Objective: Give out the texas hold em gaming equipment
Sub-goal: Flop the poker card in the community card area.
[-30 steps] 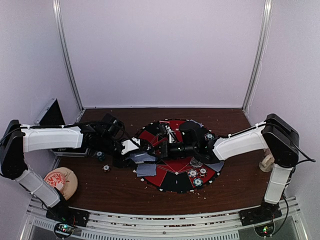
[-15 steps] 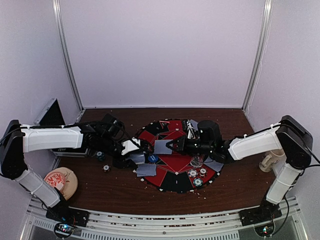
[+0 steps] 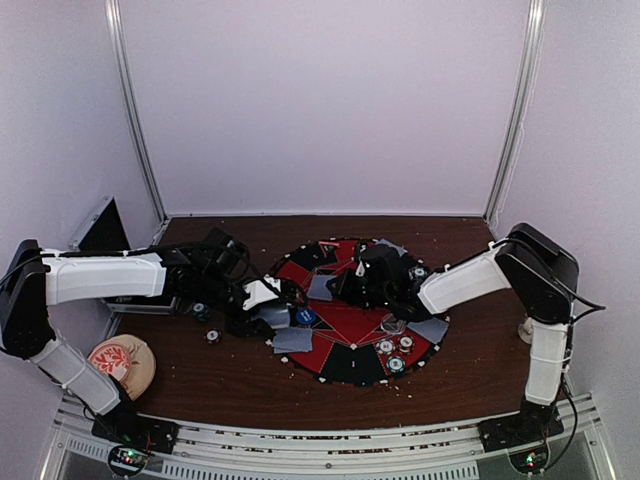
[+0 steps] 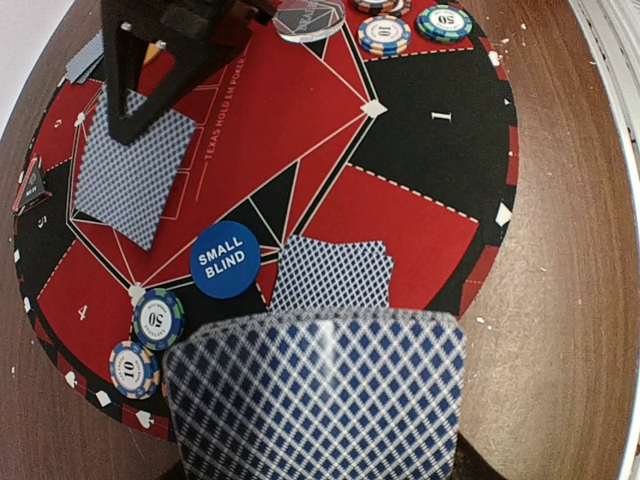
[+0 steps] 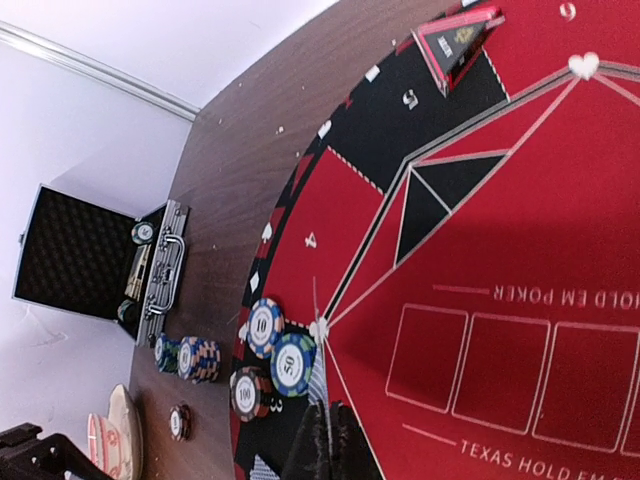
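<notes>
My left gripper (image 3: 268,312) is shut on a deck of blue-backed playing cards (image 4: 315,395) at the left edge of the round red-and-black mat (image 3: 350,365); the deck hides its fingers in the left wrist view. My right gripper (image 3: 337,286) hovers over the mat's left half, shut on a single card (image 4: 135,165) that shows edge-on (image 5: 318,385) between its fingers (image 5: 310,455). Another card (image 4: 330,275) lies on the mat beside the blue small-blind button (image 4: 225,260). Chips marked 10 (image 5: 263,327), 50 (image 5: 293,363) and 100 (image 5: 247,392) sit at the mat's rim. A clear disc (image 4: 310,15) lies further in.
The open metal case (image 5: 75,260) stands at the far left, with chip stacks (image 5: 190,357) on the wood next to it. A pink-patterned dish (image 3: 120,360) sits near the left front. More chips (image 3: 395,350) and cards (image 3: 432,330) lie on the mat's right side.
My right gripper has drawn a single card away from the deck and now holds it over the mat's left half; its elbow swung out right, then back. The left arm stayed still.
</notes>
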`<control>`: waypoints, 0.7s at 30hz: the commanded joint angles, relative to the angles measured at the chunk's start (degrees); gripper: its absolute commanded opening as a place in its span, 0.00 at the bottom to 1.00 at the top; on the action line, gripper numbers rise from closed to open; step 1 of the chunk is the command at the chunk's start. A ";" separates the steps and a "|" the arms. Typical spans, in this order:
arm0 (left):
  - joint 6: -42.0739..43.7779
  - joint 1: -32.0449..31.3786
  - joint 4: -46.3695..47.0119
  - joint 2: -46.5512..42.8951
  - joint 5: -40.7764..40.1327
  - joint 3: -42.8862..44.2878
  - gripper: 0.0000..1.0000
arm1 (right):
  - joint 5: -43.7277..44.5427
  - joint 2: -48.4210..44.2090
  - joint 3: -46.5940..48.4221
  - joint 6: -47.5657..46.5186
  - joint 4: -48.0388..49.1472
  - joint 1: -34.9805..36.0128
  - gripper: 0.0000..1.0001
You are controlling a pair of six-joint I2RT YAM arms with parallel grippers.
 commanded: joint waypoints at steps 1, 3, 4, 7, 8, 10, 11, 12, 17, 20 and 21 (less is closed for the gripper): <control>0.02 0.03 1.27 -1.83 0.95 -0.72 0.54 | 9.84 -1.16 5.61 -8.93 -8.01 0.76 0.00; 0.03 0.01 1.51 -2.01 0.99 -0.90 0.55 | 13.18 -1.83 6.94 -13.13 -11.46 0.88 0.00; 0.04 0.02 1.54 -1.99 0.99 -0.99 0.54 | 14.08 -2.01 7.92 -15.79 -12.96 0.95 0.00; -0.03 0.05 1.68 -1.80 0.68 -0.94 0.54 | 18.89 -1.52 12.12 -24.37 -20.41 1.45 0.00; -0.03 0.03 1.73 -1.78 0.58 -0.97 0.54 | 21.02 -1.14 13.67 -27.21 -23.07 1.71 0.00; -0.12 0.03 1.75 -1.69 0.39 -0.97 0.54 | 25.15 -0.02 16.87 -32.82 -28.25 2.19 0.00; -0.21 0.01 1.76 -1.69 0.26 -0.94 0.54 | 27.21 0.32 18.57 -35.18 -29.77 2.33 0.00; -0.21 0.00 1.73 -1.69 0.10 -0.97 0.54 | 29.01 0.57 19.42 -37.42 -30.77 2.48 0.00; -0.05 0.44 1.68 -1.36 -2.19 -1.36 0.54 | 34.91 1.35 22.66 -45.79 -32.60 2.95 0.00; 0.58 1.98 0.86 -1.21 -3.13 -1.50 0.54 | 36.67 2.63 25.04 -49.13 -34.23 3.30 0.00; 0.84 2.66 0.60 -1.17 -3.37 -1.53 0.54 | 37.43 3.26 25.79 -50.19 -34.77 3.59 0.00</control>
